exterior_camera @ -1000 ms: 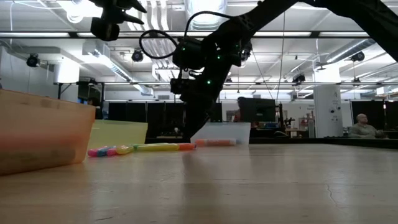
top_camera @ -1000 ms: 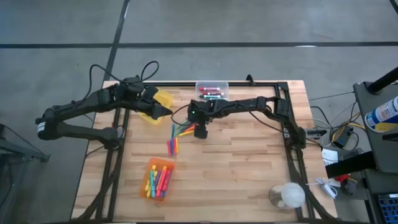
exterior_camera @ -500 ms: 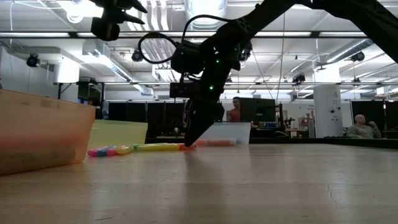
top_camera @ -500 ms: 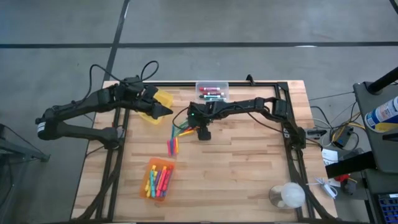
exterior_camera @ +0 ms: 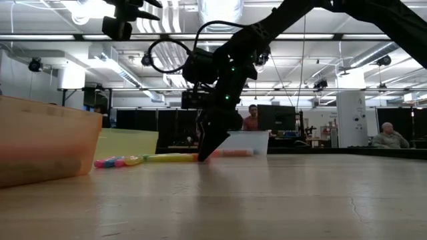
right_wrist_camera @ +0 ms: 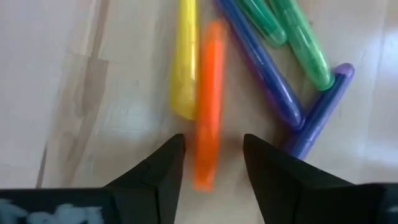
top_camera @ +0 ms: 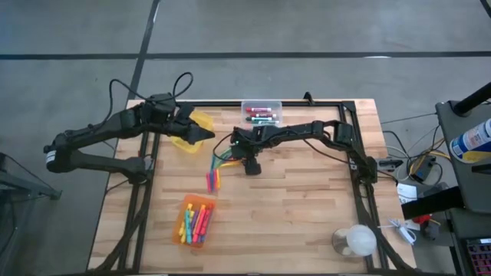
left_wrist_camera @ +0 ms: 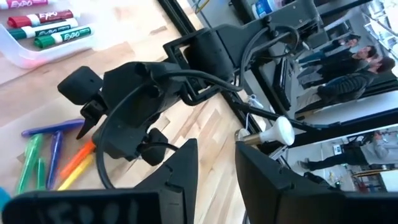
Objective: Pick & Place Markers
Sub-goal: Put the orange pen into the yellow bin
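Markers: an orange marker point(right_wrist_camera: 208, 99) lies lengthwise between the right tool's point(right_wrist_camera: 211, 160) open, seemingly empty fingers.

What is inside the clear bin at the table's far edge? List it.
The clear bin holds a few white-barrelled Expo markers lying flat, with red and green caps showing. Whether more lie underneath them cannot be seen.

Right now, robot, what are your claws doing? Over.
Right gripper down at the loose marker pile, fingers straddling the orange marker, not yet clamped. Left gripper waiting by the yellow bin. Yellow marker crowds it.
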Controlling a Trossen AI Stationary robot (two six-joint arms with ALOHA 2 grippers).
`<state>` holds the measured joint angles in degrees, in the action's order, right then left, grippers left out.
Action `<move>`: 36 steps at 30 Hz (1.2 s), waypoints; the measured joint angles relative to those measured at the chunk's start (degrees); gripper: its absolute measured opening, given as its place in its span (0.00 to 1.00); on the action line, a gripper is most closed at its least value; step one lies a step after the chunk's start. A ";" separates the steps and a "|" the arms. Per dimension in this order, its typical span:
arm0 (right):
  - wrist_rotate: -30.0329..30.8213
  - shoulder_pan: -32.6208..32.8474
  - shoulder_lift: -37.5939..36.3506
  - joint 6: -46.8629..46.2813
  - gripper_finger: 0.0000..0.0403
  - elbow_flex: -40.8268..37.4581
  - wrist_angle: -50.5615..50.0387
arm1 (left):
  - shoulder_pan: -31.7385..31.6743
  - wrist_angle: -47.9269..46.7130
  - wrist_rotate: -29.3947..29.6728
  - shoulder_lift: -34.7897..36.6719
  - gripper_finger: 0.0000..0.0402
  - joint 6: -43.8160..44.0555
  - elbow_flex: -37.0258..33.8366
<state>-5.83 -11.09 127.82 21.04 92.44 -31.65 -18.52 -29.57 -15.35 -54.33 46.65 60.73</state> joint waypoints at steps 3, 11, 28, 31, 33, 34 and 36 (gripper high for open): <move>0.03 0.27 0.32 -1.75 0.37 0.07 -0.47 | 0.00 0.22 -0.01 0.06 0.25 0.86 0.00; -0.37 0.48 0.45 -4.47 0.18 0.33 -0.97 | -0.02 0.33 0.00 0.09 0.25 1.27 0.00; -0.25 0.72 -5.85 -16.97 0.07 2.48 -3.83 | -0.05 0.51 -0.98 -0.16 0.25 0.81 0.00; -0.38 0.85 -7.95 -19.91 0.07 4.78 -5.80 | -0.11 1.73 0.11 -0.15 0.25 -1.94 0.00; -0.44 0.96 -9.37 -22.51 0.07 6.63 -6.59 | -0.11 3.46 2.02 0.02 0.25 -5.05 0.00; -0.45 1.01 -10.53 -23.82 0.07 7.61 -6.61 | -0.12 4.41 2.93 0.20 0.25 -6.81 0.00; -0.54 1.12 -13.01 -25.87 0.07 9.49 -6.62 | -0.23 6.30 5.28 0.40 0.25 -9.51 0.00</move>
<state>-6.37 -9.97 114.81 -4.83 101.93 -38.27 -18.76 -23.27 -10.08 -53.92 37.14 60.73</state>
